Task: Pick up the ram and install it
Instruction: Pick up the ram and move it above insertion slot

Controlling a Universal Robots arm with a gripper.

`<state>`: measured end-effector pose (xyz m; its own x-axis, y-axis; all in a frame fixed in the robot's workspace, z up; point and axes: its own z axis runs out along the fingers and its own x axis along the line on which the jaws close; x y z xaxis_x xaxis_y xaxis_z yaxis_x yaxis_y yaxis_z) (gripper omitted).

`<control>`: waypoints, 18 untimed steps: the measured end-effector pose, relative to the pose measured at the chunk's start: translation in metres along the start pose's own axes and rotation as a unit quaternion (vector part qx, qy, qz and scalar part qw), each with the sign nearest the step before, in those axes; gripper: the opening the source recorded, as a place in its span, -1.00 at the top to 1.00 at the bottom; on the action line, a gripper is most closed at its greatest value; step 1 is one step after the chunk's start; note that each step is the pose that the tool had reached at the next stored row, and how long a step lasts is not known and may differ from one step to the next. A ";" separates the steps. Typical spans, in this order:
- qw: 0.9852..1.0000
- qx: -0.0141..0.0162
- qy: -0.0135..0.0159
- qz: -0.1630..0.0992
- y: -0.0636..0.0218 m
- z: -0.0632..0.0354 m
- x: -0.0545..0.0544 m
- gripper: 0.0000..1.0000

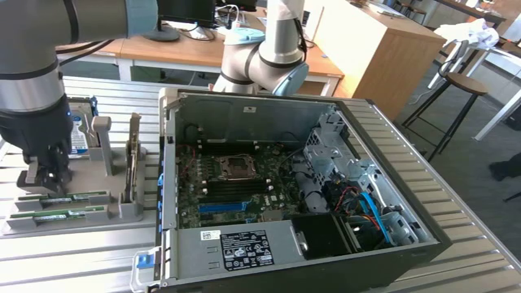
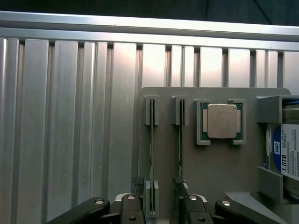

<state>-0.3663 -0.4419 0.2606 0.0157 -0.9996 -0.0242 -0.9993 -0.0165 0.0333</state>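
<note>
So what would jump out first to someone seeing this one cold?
The open computer case, motherboard exposed, sits in the middle of the exterior view. On that view's left the gripper hangs, fingers open, over a grey holder with two ram sticks standing on edge. The wrist view adds a square processor chip seated in the same holder.
</note>
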 end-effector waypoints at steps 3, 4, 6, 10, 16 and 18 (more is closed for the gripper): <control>1.000 0.000 0.000 0.000 -0.0002 0.0043 0.000 0.25; 1.000 0.000 0.000 0.000 -0.0002 0.0056 0.000 0.25; 1.000 0.000 0.000 0.000 -0.0003 0.0083 0.000 0.25; 1.000 0.000 0.000 0.000 -0.0005 0.0135 0.000 0.25; 1.000 0.000 0.000 0.000 -0.0007 0.0198 0.001 0.25; 1.000 0.000 0.000 0.000 -0.0007 0.0217 0.001 0.25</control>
<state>-0.3663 -0.4420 0.2389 0.0158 -0.9996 -0.0242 -0.9993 -0.0166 0.0333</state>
